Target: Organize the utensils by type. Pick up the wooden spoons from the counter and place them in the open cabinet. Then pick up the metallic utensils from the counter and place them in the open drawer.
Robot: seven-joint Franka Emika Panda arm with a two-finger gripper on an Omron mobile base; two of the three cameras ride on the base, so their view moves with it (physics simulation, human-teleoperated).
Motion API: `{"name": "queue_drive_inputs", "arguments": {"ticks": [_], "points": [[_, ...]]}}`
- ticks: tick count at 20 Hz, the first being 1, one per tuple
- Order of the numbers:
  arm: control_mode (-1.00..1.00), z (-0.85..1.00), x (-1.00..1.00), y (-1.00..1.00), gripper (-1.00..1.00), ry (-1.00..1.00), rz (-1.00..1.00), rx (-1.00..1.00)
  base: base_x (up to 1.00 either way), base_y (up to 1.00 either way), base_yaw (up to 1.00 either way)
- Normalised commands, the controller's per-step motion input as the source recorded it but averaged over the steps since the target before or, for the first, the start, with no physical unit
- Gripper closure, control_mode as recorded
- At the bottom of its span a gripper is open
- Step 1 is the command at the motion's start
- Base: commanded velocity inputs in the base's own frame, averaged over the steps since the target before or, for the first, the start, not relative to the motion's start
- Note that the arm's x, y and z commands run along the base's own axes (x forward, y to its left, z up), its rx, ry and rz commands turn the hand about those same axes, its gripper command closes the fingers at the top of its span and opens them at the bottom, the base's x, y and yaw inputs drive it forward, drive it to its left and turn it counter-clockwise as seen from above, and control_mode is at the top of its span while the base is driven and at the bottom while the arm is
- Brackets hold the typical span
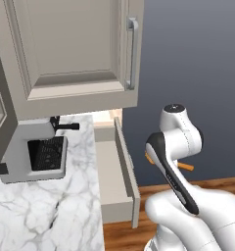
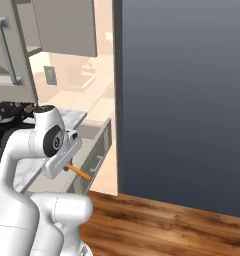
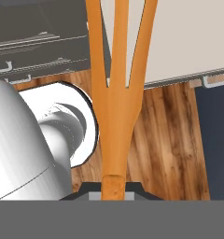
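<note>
the gripper (image 3: 115, 190) is pinching the orange-copper fork (image 3: 116, 116) partway along, jaws pressed tight on it - in the hand view the three prongs are running up and away from the fingers, spreading over a beige flat surface at the top and wood floor (image 3: 170, 140) lower down. in the left base view the fork (image 1: 187, 167) is poking out as a short orange stub beside the arm's forearm, off the counter, past the open front of the drawer (image 1: 109, 171). in the right base view the same fork (image 2: 78, 171) is sticking out below the hand, slanting down toward the floor, near the drawer front (image 2: 94, 155).

the drawer is standing pulled out at the end of the white marble counter (image 1: 51, 211); its flat bottom is looking bare in the part that is showing. the cabinet (image 1: 70, 54) is hanging above the counter with its door swung out and the steel bar handle (image 1: 132, 51) at the right edge. a grey coffee machine (image 1: 34, 152) is sitting on the counter under it.

no brand, label or readable writing is showing on the fork, machine, cabinet or arm - too plain or too small to tell. the other utensils can't be made out.
</note>
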Motion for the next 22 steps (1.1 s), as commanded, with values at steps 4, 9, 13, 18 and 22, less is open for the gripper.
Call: {"name": "queue_drive_inputs", "arguments": {"ticks": [4,9,13,18,22], "points": [[1.00,0.00,0.00,0.00,1.00,0.00,0.00,0.00,0.00,0.00,0.00],[1.00,0.00,0.00,0.00,1.00,0.00,0.00,0.00,0.00,0.00,0.00],[-1.00,0.00,0.05,-0.03,1.00,0.00,-0.11,0.04,0.00,0.00,0.00],[-1.00,0.00,0.24,-0.01,1.00,0.00,-0.27,0.17,0.00,0.00,0.00],[-1.00,0.00,0.34,0.00,1.00,0.00,-0.24,0.28,0.00,0.00,0.00]]}}
